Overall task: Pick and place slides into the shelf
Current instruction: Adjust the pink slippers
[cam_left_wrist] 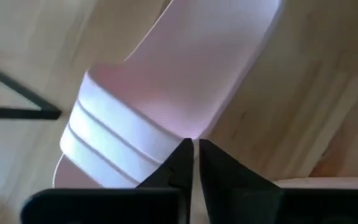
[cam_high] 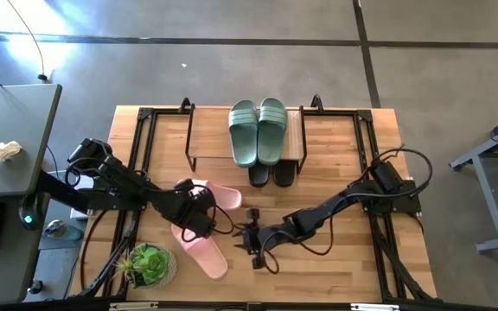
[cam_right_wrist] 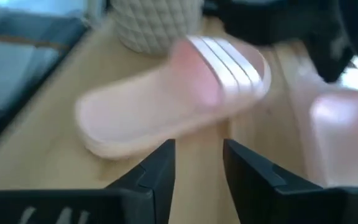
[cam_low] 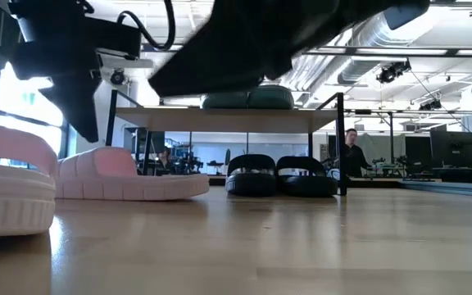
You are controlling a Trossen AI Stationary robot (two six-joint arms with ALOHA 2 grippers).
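The pink slides lie on the desk [cam_high: 335,259] in front of the shelf [cam_high: 297,138]: one [cam_high: 223,196] near the shelf, the other [cam_high: 204,252] nearer the front edge beside a potted plant [cam_high: 150,264]. The green pair [cam_high: 258,130] sits on the shelf's top, the black pair [cam_high: 271,175] below it. We judge the pink pair not to be in hand. Our left hand [cam_high: 204,210] sits pinched nearly shut at the nearer-shelf slide's edge; it does not grip it. Our right hand [cam_high: 251,238] stands part open, empty, facing the other slide. Next our left hand needs to close on its slide.
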